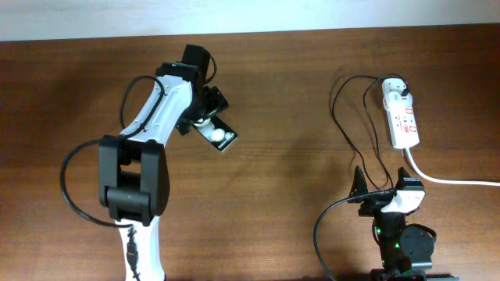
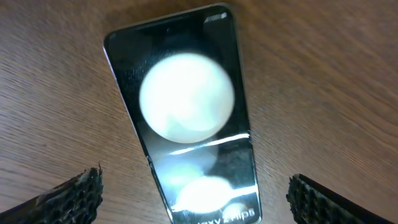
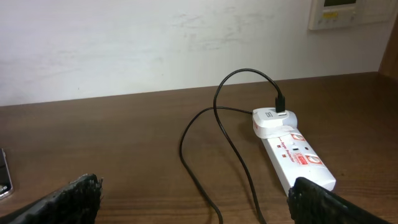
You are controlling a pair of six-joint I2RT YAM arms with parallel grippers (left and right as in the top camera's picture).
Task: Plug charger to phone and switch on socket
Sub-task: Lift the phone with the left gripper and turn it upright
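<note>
The phone [image 1: 221, 137] is lying face up on the bench [image 1: 297, 78], left of centre and towards the far side, its glossy face reflecting two bright round spots. The left end effector [image 1: 209, 123] is hanging right over it. In the left wrist view, the left end effector [image 2: 199, 200] is gaping wide, with one finger [image 2: 74, 196] showing on each side of the phone [image 2: 186, 124]. Both fingers are standing well clear of its edges and are holding nothing.

The socket [image 1: 402, 117] is sitting at the far right of the bench, running near to far, with its thick white cord [image 1: 445, 178] trailing off to the right. The charger [image 1: 348, 125] is plugging into a white adapter [image 3: 273, 121] at the far end of the socket [image 3: 298, 158]. Its thin black cable [image 3: 211, 143] is looping left and then running towards the near side. The cable is passing close to the right end effector [image 1: 383, 186], and its connector tip is not showing clearly in any view.

The right end effector [image 3: 199, 202] is resting at the near right, pointing towards the socket. It is spreading wide and gripping nothing. In the right wrist view the phone [image 3: 3, 174] is just peeking in at the left edge, well apart from the socket
</note>
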